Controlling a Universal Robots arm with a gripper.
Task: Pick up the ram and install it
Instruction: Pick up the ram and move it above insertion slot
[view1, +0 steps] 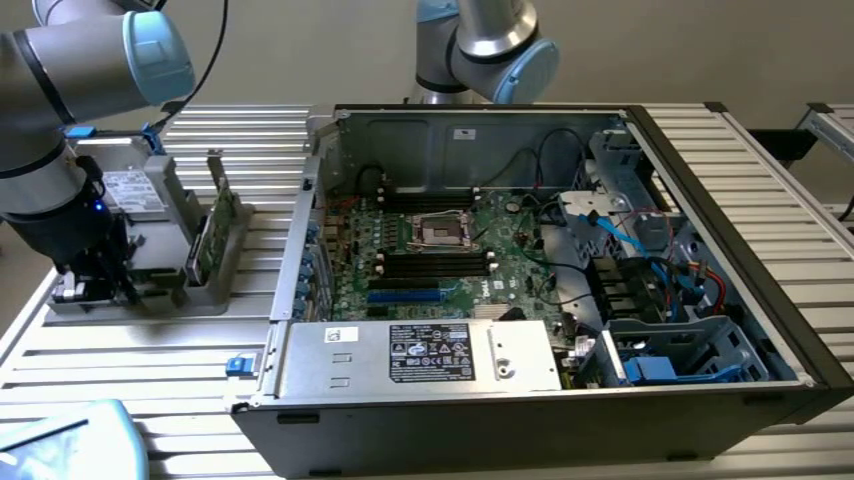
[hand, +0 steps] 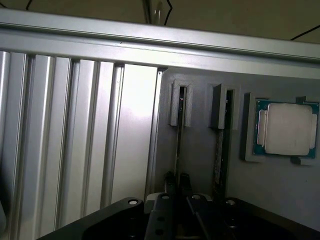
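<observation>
At the exterior view's left, a grey robot arm with pale blue joint caps reaches down to a grey moulded holder. The holder rests on a table of ribbed aluminium slats. The black gripper is low at the holder's outer edge, with bare slats open beside it.

In the wrist view, the table's smooth rail lies well beyond. There the gripper sits right at the near end of the ram. Whether it is clamped on the stick or just off it cannot be told.

The ram stands on edge in a narrow slot, seen as a thin dark line, its colour and chips too edge-on to make out. A second stick fills the neighbouring slot. Just past it, a square processor with a dull silver lid lies flat in a recess.

Further right in the exterior view, thin green boards stand upright in the holder, near an open computer case of sheet metal. Inside are a green motherboard, a labelled silver power supply at the front, and blue cables at the right.
</observation>
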